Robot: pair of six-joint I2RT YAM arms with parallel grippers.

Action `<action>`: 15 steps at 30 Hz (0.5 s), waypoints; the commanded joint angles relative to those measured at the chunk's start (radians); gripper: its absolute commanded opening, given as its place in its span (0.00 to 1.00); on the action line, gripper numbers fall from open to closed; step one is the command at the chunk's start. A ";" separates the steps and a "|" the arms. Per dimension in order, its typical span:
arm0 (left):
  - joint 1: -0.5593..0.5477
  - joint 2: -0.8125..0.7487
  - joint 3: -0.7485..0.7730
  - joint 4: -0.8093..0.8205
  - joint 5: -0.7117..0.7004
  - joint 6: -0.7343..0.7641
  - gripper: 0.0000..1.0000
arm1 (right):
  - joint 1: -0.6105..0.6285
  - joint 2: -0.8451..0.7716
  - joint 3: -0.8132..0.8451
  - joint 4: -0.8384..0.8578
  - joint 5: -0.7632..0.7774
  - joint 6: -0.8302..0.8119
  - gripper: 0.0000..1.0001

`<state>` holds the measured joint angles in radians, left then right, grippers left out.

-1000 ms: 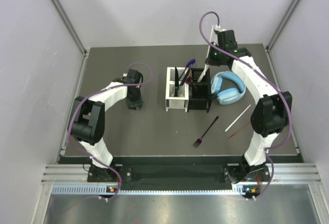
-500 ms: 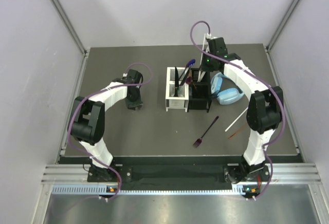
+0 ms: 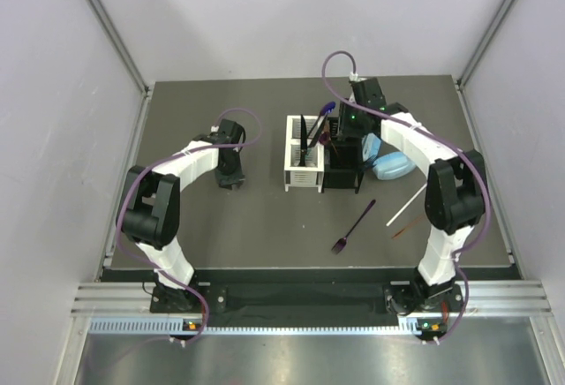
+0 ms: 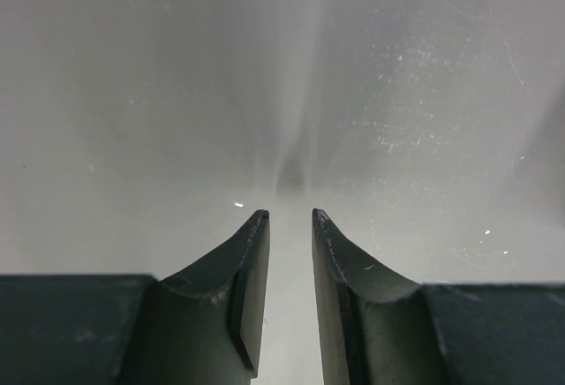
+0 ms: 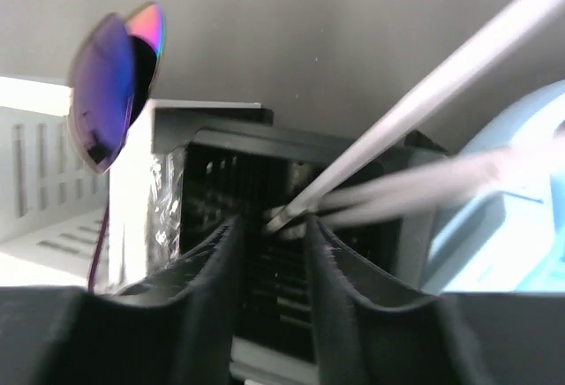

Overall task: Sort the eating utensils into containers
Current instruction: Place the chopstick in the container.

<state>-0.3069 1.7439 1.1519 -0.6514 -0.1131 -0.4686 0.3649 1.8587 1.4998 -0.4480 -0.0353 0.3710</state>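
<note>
Dark table (image 3: pixel 221 226) is seen whole. Light-blue headphones (image 3: pixel 388 166), right of centre, are half hidden by the right arm. White caddy (image 3: pixel 300 173) and black caddy (image 3: pixel 340 177) are set touching at centre. Right gripper (image 5: pixel 274 222) is held over the black caddy, jaws parted, nothing pinched. Several blurred white sticks stand in the black caddy. Left gripper (image 4: pixel 290 215) is narrowly parted, empty. Purple spoon (image 5: pixel 110 85): compartment cannot be told. Fork (image 3: pixel 353 226), loose white stick (image 3: pixel 408 203) and brown stick (image 3: pixel 410 223) are laid toward the near right corner.
</note>
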 commanded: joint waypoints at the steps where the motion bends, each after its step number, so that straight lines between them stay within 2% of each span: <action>1: 0.006 -0.021 0.019 -0.005 -0.011 0.010 0.31 | 0.008 -0.139 -0.019 0.054 0.009 0.013 0.39; 6: 0.006 -0.018 0.015 -0.004 -0.010 0.010 0.31 | -0.007 -0.229 0.003 0.002 0.032 0.029 0.39; 10: 0.006 -0.018 0.017 -0.004 -0.014 0.010 0.31 | -0.058 -0.382 -0.013 -0.053 0.086 0.074 0.37; 15: 0.006 -0.018 0.009 0.002 -0.011 0.007 0.31 | -0.228 -0.521 -0.111 -0.202 0.158 0.074 0.34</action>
<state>-0.3069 1.7439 1.1519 -0.6510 -0.1165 -0.4686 0.2577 1.4555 1.4574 -0.5220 0.0345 0.4309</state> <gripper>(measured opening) 0.314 0.347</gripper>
